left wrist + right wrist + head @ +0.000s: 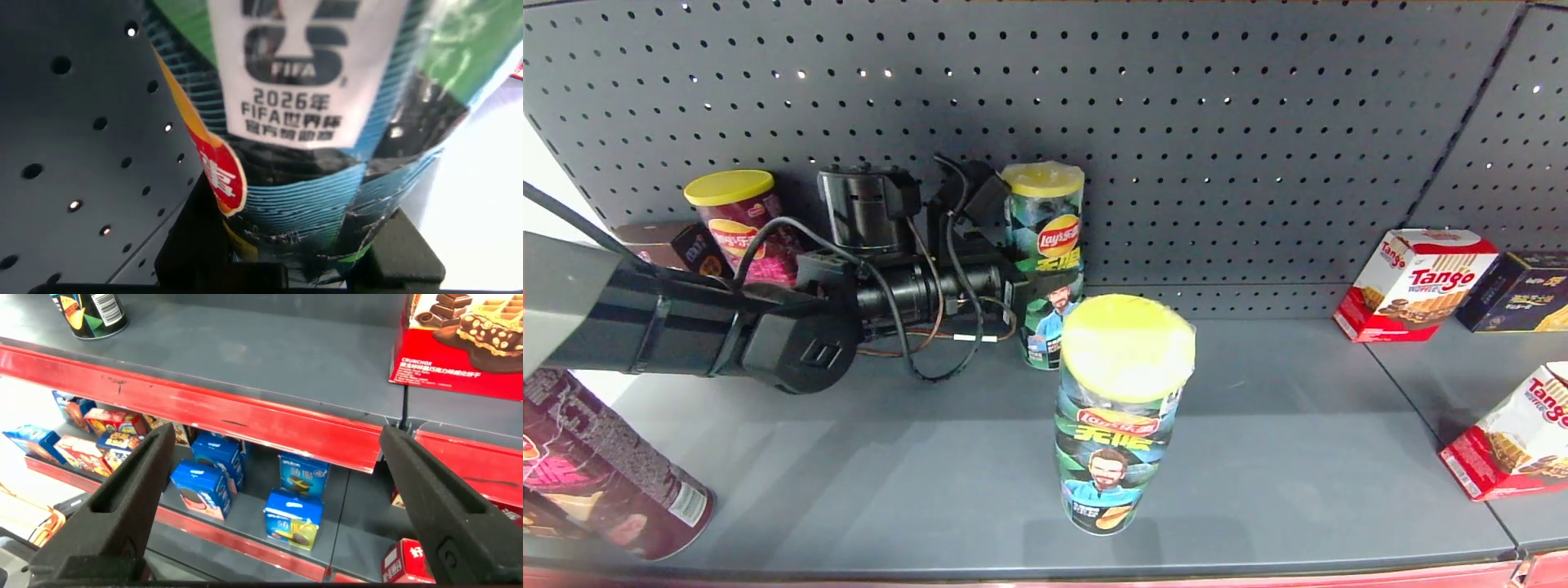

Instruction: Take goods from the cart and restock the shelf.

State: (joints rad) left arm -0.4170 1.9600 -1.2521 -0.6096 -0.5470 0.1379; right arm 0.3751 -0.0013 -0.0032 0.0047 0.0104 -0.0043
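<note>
Closest to the lens, the rear green can sits pinched in your left gripper, with one black finger pressed against each side of its lower wall. In the head view you find that can upright at upper middle of the frame, close to the perforated back panel, with the left arm running in from the left edge.

Your right gripper is spread wide with nothing between its fingers. It hangs in front of the red shelf edge, and blue boxes show on the tier beneath.

Just in front of the held can, at centre frame, the front green can stands upright on the grey shelf, apart from the gripper. At upper left a maroon can with a yellow lid stands by the back panel, beside a brown box. At lower left another maroon can stands upright. On the right, a wafer box and a dark box sit at the back, and a second wafer box lies nearer the front edge.
</note>
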